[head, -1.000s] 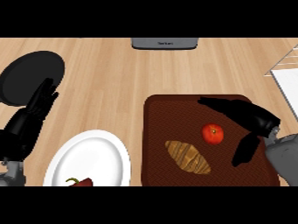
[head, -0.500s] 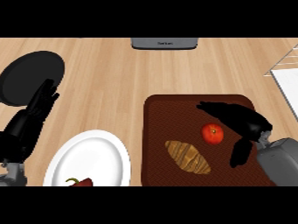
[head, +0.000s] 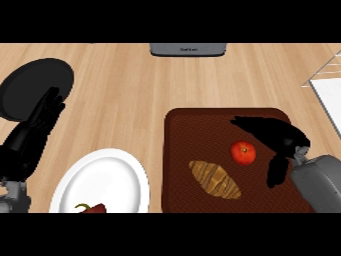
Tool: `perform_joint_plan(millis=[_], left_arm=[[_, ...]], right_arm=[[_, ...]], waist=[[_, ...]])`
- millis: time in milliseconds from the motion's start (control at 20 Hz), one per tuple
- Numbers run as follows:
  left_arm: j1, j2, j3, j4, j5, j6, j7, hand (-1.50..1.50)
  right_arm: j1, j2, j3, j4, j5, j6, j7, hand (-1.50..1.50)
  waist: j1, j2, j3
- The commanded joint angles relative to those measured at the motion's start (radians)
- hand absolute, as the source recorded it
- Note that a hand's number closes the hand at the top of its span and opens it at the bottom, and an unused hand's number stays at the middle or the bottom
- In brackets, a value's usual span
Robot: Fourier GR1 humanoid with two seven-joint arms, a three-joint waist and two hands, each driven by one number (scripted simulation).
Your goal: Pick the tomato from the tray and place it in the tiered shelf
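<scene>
the right hand [head: 276, 135] is seen over the right part of the tray [head: 195, 200], spread around the tomato [head: 244, 152] without being closed on it: the fingers are stretched across the far side of the tomato and the thumb [head: 274, 172] hangs down at its right. whether the tomato is touched cannot be told. the tomato lies on the tray, with a croissant just nearer and to its left. the shelf [head: 335, 85] is seen at the far right edge, well apart from the tomato. the left hand [head: 36, 125] is held released at the left, fingers straight and pointing far, partly over a black pan [head: 29, 85]. a white plate [head: 103, 180] is placed near it, with a red pepper [head: 92, 208] at its near edge. a grey device [head: 188, 49] sits at the far edge.
</scene>
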State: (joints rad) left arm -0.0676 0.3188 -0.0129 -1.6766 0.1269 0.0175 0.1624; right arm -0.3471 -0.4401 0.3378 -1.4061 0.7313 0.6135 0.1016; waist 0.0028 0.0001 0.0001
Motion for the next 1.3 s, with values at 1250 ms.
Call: perform_joint_plan(millis=[1250], left_arm=[[0.013,-0.084,0.072,-0.016,-0.083,-0.092,-0.008,0.00]], right_arm=[[0.004,0.156,-0.053,0.390,0.269,-0.145,-0.252,-1.50]], waist=[[0.002,0.001,0.000]])
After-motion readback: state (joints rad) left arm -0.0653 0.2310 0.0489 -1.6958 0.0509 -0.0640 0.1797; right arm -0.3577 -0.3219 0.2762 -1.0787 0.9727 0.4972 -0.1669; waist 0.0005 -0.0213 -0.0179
